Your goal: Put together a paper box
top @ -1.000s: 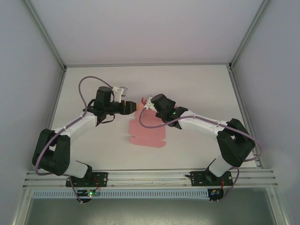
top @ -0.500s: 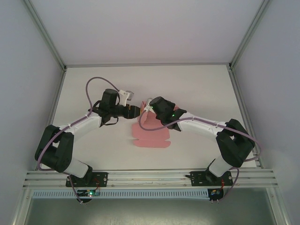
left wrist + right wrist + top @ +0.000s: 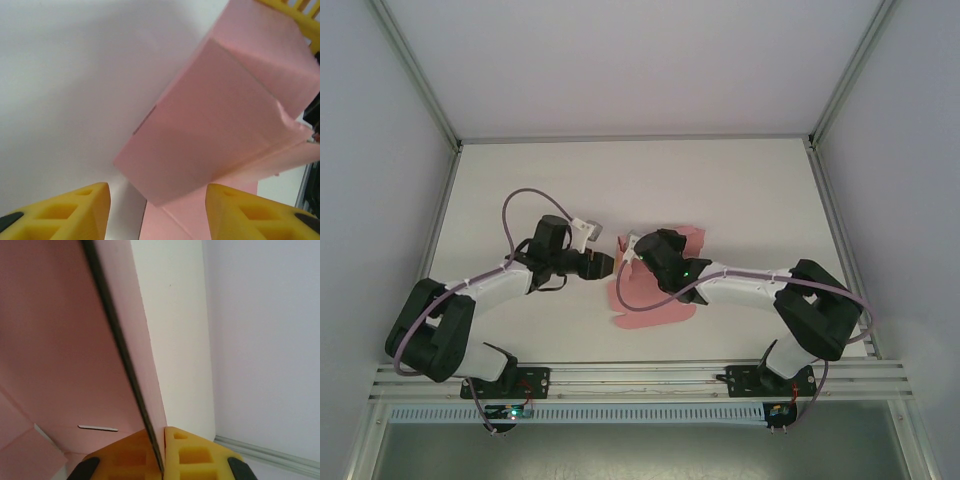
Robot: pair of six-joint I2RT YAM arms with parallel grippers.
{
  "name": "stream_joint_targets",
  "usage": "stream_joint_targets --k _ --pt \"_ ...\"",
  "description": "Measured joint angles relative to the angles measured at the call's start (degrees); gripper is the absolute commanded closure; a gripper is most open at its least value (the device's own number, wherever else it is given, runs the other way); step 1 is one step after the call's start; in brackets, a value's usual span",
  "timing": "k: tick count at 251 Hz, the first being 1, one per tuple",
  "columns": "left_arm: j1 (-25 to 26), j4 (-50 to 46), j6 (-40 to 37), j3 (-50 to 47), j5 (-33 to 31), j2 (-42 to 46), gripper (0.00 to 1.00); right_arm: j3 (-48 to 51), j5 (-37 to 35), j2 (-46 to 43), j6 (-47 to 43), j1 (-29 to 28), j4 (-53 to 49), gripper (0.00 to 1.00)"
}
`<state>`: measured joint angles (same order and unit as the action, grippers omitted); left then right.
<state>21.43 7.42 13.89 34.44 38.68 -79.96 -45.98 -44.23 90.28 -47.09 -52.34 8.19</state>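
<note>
At the centre of the table [image 3: 740, 190], the paper box [image 3: 645, 300] was clamped at 11 o'clock by the right gripper [image 3: 162, 440]; the left gripper [image 3: 157, 196] (jaws apart, empty) was stationed at 9 o'clock. The card could be creased by a skewed push.

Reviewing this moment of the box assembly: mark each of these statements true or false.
1. The right gripper is shut on an edge of the paper box. True.
2. The left gripper is clamped on the paper box. False: its jaws stand apart and do not pinch the card.
3. The paper box lies wholly flat on the table. False: part of it is folded up off the table.
4. The paper box is blue. False: it is pink.
5. Both grippers are near the middle of the table, close to each other. True.
</note>
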Motion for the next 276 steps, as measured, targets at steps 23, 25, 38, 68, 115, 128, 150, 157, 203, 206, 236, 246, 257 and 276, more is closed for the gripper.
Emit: stream_joint_targets --k 23,25,38,68,115,128,150,157,203,206,236,246,257,276 --pt "0.1 1.6 0.0 -2.1 0.3 1.4 0.46 0.6 -0.5 0.0 -1.1 -0.9 1.9 1.0" --pt "0.1 1.7 0.0 -2.2 0.3 1.4 0.46 0.7 -0.5 0.0 -1.2 -1.0 2.0 1.0" --pt "0.3 2.6 0.1 -2.5 0.6 1.5 0.46 1.0 -0.6 0.0 -1.4 -1.5 2.7 1.0" --pt "0.5 5.0 0.5 -2.8 1.6 1.5 0.46 1.3 -2.1 0.0 -1.9 -2.0 3.4 1.0" --pt "3.1 5.6 0.6 -1.9 -2.0 -0.1 0.44 0.8 -4.3 0.5 -0.9 -2.8 1.6 1.0" --pt "4.4 5.4 0.7 -1.5 -5.0 -0.6 0.46 0.6 -5.0 0.7 -0.3 -2.9 0.6 1.0" --pt "6.4 5.5 0.7 -1.5 -10.9 -0.5 0.46 0.6 -5.0 0.8 0.2 -3.5 0.0 1.0" --pt "6.9 5.5 0.7 -1.5 -12.4 -0.5 0.45 0.6 -5.1 0.8 0.2 -3.7 -0.2 1.0" --pt "9.0 7.8 0.9 -4.5 -20.2 0.3 0.44 0.8 -6.0 2.1 0.4 -4.0 0.7 1.0" --pt "9.0 8.2 0.9 -4.7 -20.4 0.3 0.45 0.8 -6.0 2.2 0.4 -4.1 0.7 1.0" --pt "9.7 11.8 1.2 -6.2 -22.9 -0.7 0.44 0.8 -6.0 2.6 0.9 -4.6 1.0 1.0" --pt "10.2 13.3 1.4 -6.4 -23.5 -1.3 0.44 0.8 -6.1 2.9 1.2 -4.6 1.4 1.0" --pt "10.8 15.3 1.6 -6.6 -23.8 -2.2 0.44 0.8 -6.3 3.2 1.7 -4.6 1.8 1.0" --pt "11.2 17.9 1.9 -6.9 -23.7 -3.6 0.42 0.9 -7.4 4.0 2.0 -4.9 3.1 1.0"
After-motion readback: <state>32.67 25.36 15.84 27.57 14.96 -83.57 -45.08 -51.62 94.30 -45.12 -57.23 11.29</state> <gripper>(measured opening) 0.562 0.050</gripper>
